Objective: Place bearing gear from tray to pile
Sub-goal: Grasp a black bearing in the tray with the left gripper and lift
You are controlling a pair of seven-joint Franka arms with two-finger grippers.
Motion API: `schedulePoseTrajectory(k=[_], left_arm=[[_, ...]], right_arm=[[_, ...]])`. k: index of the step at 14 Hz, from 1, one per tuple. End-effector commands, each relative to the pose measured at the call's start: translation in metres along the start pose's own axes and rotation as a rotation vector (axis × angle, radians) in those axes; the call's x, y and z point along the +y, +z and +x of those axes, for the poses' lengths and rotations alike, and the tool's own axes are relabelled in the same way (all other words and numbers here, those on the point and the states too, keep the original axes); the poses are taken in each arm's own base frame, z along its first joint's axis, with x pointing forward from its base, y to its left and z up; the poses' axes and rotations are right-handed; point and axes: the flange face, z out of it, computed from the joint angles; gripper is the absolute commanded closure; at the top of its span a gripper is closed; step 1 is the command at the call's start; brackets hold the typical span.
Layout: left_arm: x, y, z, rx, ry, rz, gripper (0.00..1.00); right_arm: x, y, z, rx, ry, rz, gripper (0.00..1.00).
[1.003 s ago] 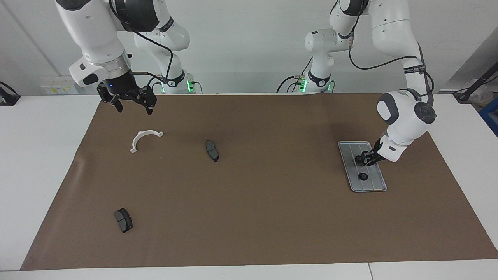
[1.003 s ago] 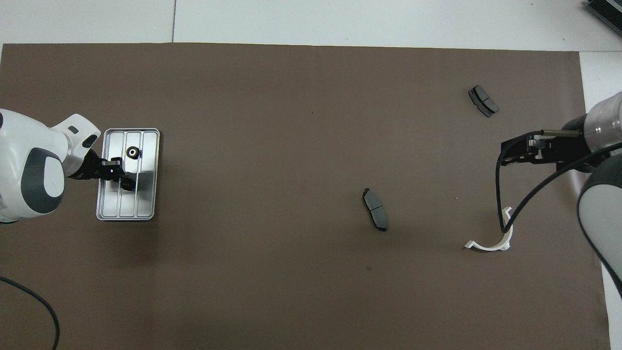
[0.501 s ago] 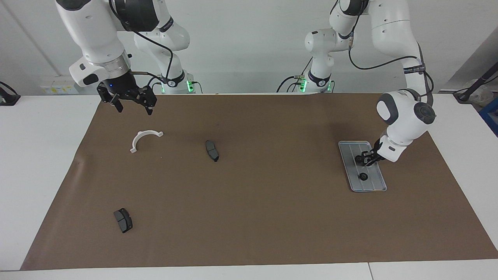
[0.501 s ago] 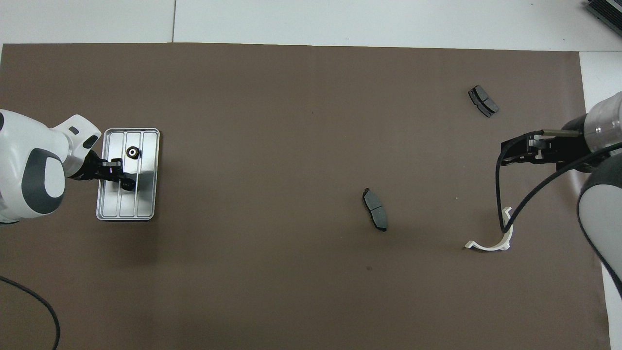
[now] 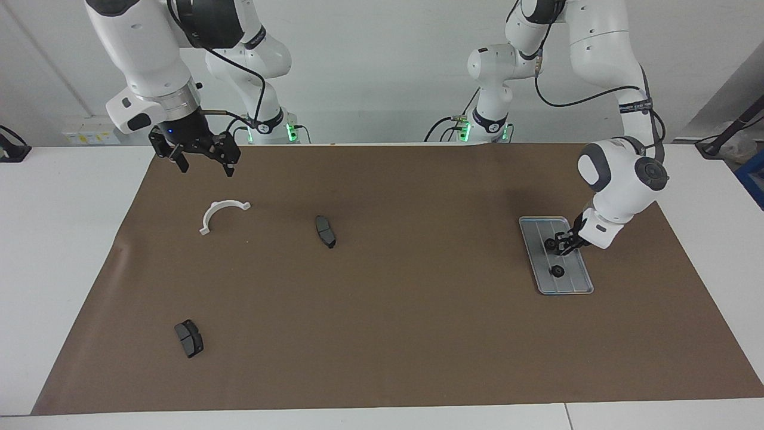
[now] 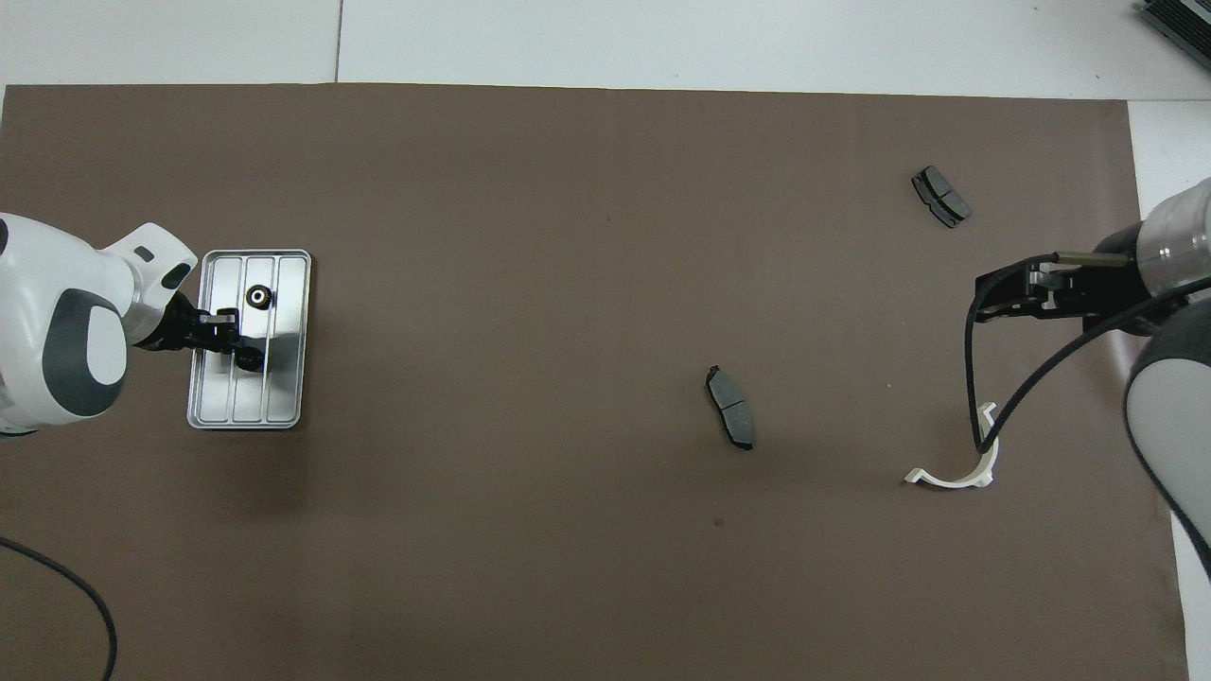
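1. Left pincer (image 5: 560, 245) is down in the tray (image 5: 572, 285) at the worktop's left-arm end, clamped on a gear (image 6: 248, 358), ready to let go, I judge.
2. A second gear (image 5: 557, 272) lies loose in the tray.
3. Right pincer (image 5: 203, 162) waits wide open above the bracket (image 5: 219, 212).
4. Two pads (image 5: 325, 231) (image 5: 188, 338) are scattered across the mat; nothing blocks the route to the pile.

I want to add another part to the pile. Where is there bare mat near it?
Bare mat lies between the white bracket and the mid-table pad, and between the bracket and the corner pad. It is crowded only on the tray, where the left end effector works.
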Motion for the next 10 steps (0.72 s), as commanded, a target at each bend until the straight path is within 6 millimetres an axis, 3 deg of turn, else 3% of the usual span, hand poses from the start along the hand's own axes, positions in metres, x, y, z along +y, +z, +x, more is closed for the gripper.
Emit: schedulePoseTrajectory(k=[1, 2, 4, 7, 10], left_arm=[[0.006, -0.013, 0.001, 0.031, 0.02, -0.007, 0.85], [0.011, -0.021, 0.006, 0.044, 0.021, -0.007, 0.85], [0.044, -0.025, 0.015, 0.056, 0.028, -0.006, 0.85], [0.109, -0.034, 0.016, 0.058, -0.051, -0.011, 0.85], [0.182, -0.032, 0.002, 0.061, -0.102, -0.013, 0.85]], right_arm=[[0.003, -0.001, -0.005, 0.009, 0.014, 0.017, 0.0], [0.003, -0.001, -0.005, 0.01, 0.014, 0.017, 0.0], [0.002, -0.001, -0.005, 0.009, 0.013, 0.017, 0.0], [0.003, -0.001, -0.005, 0.01, 0.014, 0.017, 0.0], [0.002, -0.001, -0.005, 0.009, 0.013, 0.017, 0.0]])
